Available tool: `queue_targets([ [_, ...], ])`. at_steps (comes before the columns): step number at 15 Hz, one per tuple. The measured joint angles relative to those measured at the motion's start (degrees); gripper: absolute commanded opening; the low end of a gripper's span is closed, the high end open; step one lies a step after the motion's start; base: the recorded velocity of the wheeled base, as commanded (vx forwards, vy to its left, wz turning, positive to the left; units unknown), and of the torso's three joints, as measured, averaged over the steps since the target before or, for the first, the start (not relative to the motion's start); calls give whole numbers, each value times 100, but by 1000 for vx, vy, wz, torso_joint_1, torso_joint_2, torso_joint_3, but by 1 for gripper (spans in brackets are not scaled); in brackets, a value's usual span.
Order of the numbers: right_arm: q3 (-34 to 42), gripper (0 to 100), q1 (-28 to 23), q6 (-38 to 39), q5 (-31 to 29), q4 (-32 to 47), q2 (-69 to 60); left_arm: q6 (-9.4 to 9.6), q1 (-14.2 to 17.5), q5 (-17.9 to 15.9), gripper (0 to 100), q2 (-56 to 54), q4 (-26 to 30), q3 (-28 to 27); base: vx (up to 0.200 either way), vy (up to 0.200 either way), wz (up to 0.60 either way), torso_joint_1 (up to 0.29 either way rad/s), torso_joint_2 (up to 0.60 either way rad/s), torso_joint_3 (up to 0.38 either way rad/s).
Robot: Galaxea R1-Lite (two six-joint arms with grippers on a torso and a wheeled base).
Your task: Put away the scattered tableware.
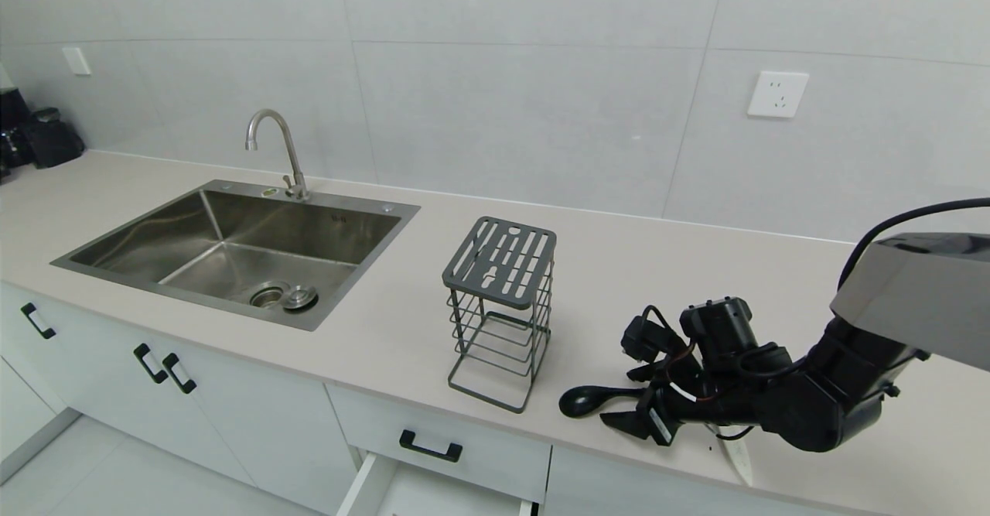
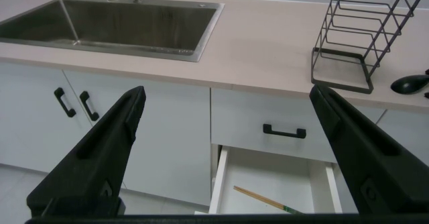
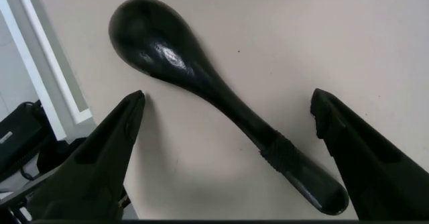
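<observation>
A black spoon (image 1: 585, 401) lies flat on the beige counter (image 1: 402, 330), just right of the grey wire rack (image 1: 500, 311). My right gripper (image 1: 629, 398) is low over the spoon's handle, open, one finger on each side of it. In the right wrist view the spoon (image 3: 201, 76) lies between the open fingers (image 3: 107, 150), untouched. My left gripper (image 2: 228, 93) is open and holds nothing, in front of the cabinets, facing an open drawer (image 2: 271, 184) with a chopstick (image 2: 265, 199) inside. The spoon (image 2: 410, 83) and rack (image 2: 355, 43) are up on the counter from there.
A steel sink (image 1: 232, 249) with a tap (image 1: 282, 148) takes up the counter's left. The open drawer (image 1: 433, 493) sticks out below the rack. A white, thin object (image 1: 739, 458) lies partly under my right arm near the counter's front edge. A tiled wall stands behind.
</observation>
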Motion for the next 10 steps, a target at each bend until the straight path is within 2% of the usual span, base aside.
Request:
queue_targets([
  [10, 329, 0, 0, -39, -28, 69, -438, 0, 0, 0, 100, 0, 0, 0, 0, 0, 0, 0, 0, 0],
])
